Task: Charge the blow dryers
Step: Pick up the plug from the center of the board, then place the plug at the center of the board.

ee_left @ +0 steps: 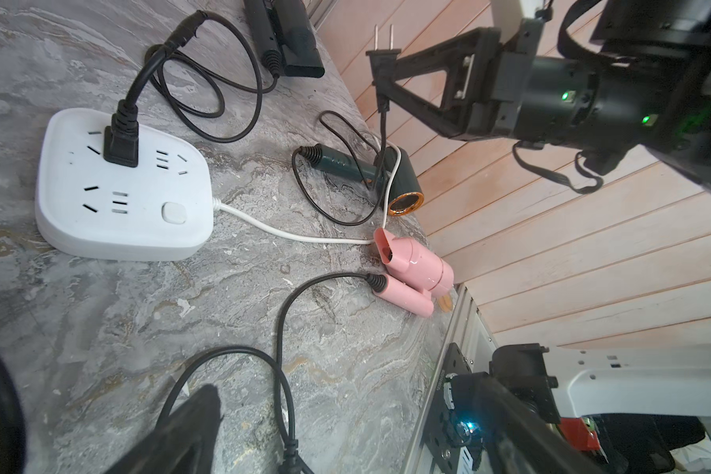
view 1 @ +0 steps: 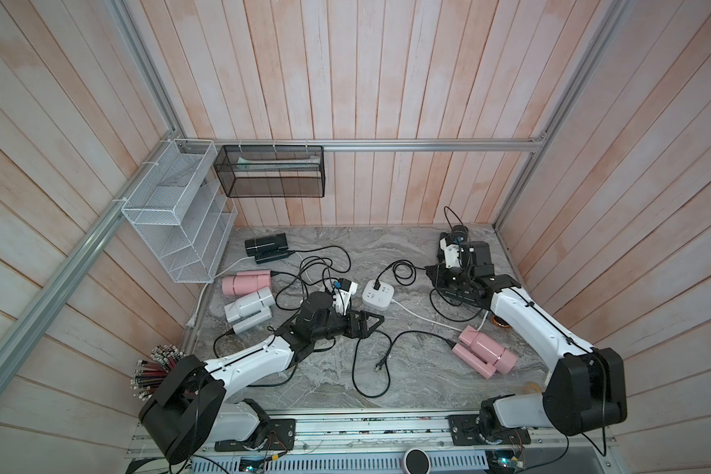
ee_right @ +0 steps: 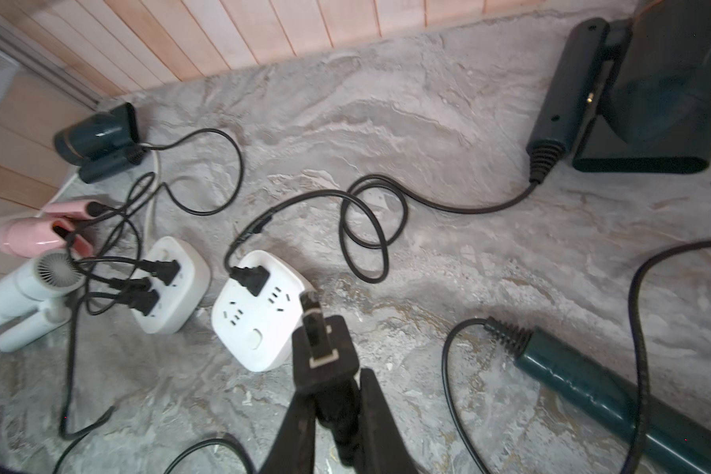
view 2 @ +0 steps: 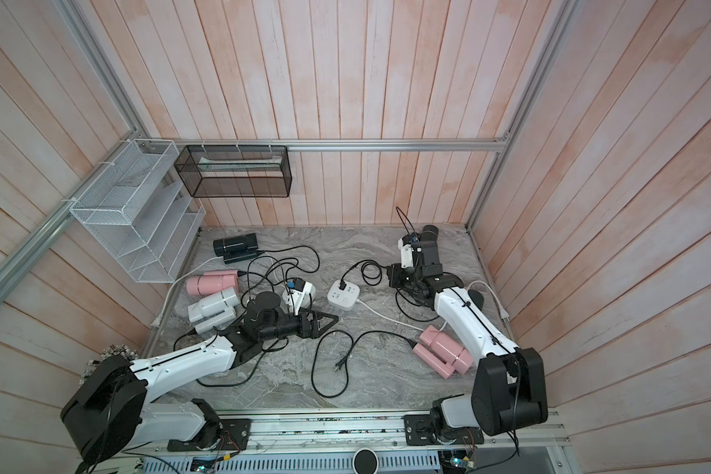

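One plug [ee_left: 383, 59] sits clamped in your right claw [ee_right: 333, 369] toward the surface's [view 1: 407, 254] far right corner, your left claw [view 1: 373, 327] gapes empty, and dryers [view 1: 246, 284] lie along both side edges.

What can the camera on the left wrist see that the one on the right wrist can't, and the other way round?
Only the left wrist view: a pink blow dryer near the table edge and the gold-rimmed nozzle of a dark green dryer. Only the right wrist view: a second power strip with three plugs in it, beside a light grey blow dryer. Both: the white power strip with one plug in it, and the loose plug that the right gripper is shut on.
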